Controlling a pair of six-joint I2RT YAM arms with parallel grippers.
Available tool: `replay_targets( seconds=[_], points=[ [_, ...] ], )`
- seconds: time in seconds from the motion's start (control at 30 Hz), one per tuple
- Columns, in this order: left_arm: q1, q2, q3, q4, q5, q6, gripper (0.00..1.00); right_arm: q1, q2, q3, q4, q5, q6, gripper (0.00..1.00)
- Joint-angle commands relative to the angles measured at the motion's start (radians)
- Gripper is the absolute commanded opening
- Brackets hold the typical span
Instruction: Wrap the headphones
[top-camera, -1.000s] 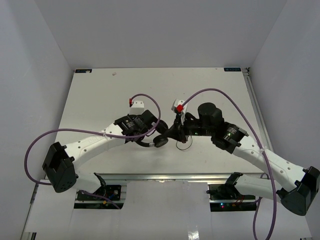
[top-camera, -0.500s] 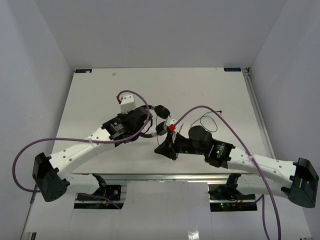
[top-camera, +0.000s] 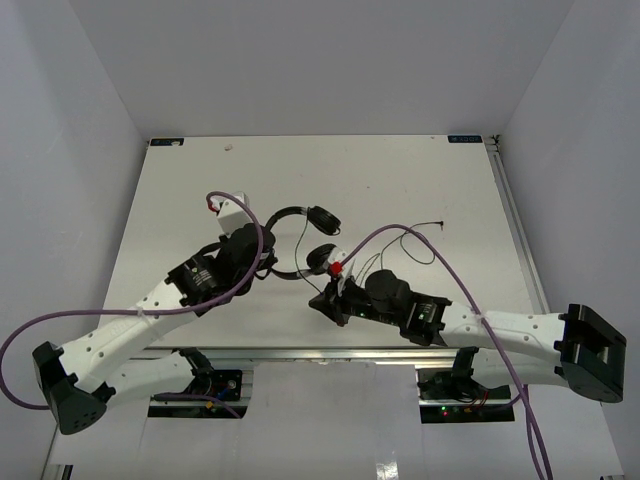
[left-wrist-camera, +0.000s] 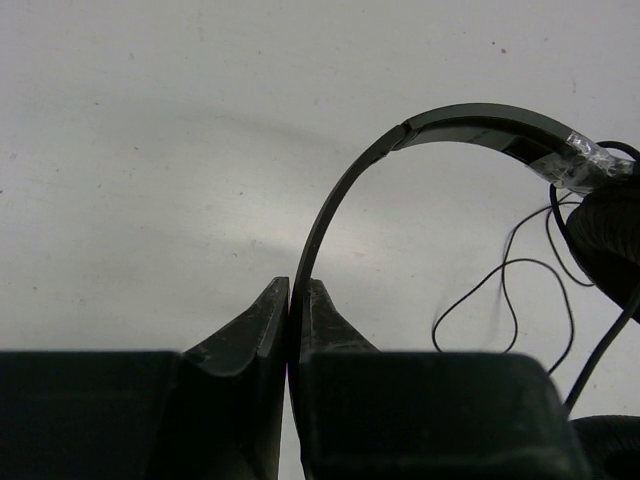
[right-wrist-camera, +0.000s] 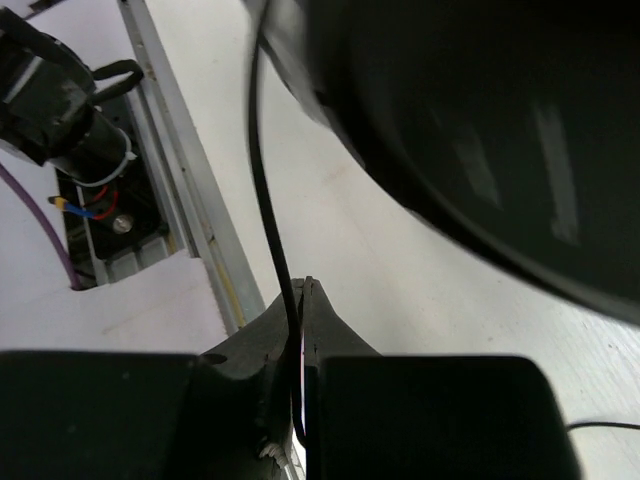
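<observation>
A: While both arms are reaching over the table (top-camera: 400, 170), what is the left pincer (left-wrist-camera: 293, 296) gripping?

B: Item one, left pincer: its jaws are pressing together on the headband (left-wrist-camera: 470, 125) of the headphones (top-camera: 322, 218), pinching the thin black strip. From the tips the band is arching away and curving over to the pincer's right, where one earcup (left-wrist-camera: 612, 228) is hanging.

A: And the right pincer (right-wrist-camera: 301, 300)?

B: Item two, right pincer: its jaws are clamping flat on the cord (right-wrist-camera: 262, 180), the thin dark line rising out of the tips.

A: Where are the headphones sitting relative to it?

B: Item three, headphones: the second earcup (top-camera: 320, 257) is sitting just ahead of the right pincer's tips and is filling most of its wrist view as a dark blur. Whether it is touching the table, I cannot tell.

A: Anything trailing?

B: Item four, slack cord: it is lying in loose loops on the table behind the right pincer, beside that pincer's own arm. The plug (top-camera: 441, 224) is resting farther back, well apart from the tips.

A: Surroundings?

B: Item five: a metal rail (right-wrist-camera: 185, 200) is running along the table edge to the right pincer's left
</observation>
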Motion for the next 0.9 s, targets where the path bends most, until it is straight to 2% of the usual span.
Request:
replay_targets(
  seconds=[0.0,0.63,0.87],
  points=[
    [0.006,-0.068,0.020,0.009,-0.017,-0.006,0.00,0.010,-0.016,-0.040,0.113,0.084,-0.015,0.08],
    [0.006,-0.206,0.011,0.039,0.156,-0.008,0.00,0.011,0.035,-0.163,0.347,0.068,-0.045,0.08],
    [0.006,-0.249,-0.015,0.095,0.287,-0.003,0.00,0.012,0.068,-0.189,0.393,0.076,-0.057,0.08]
  ],
)
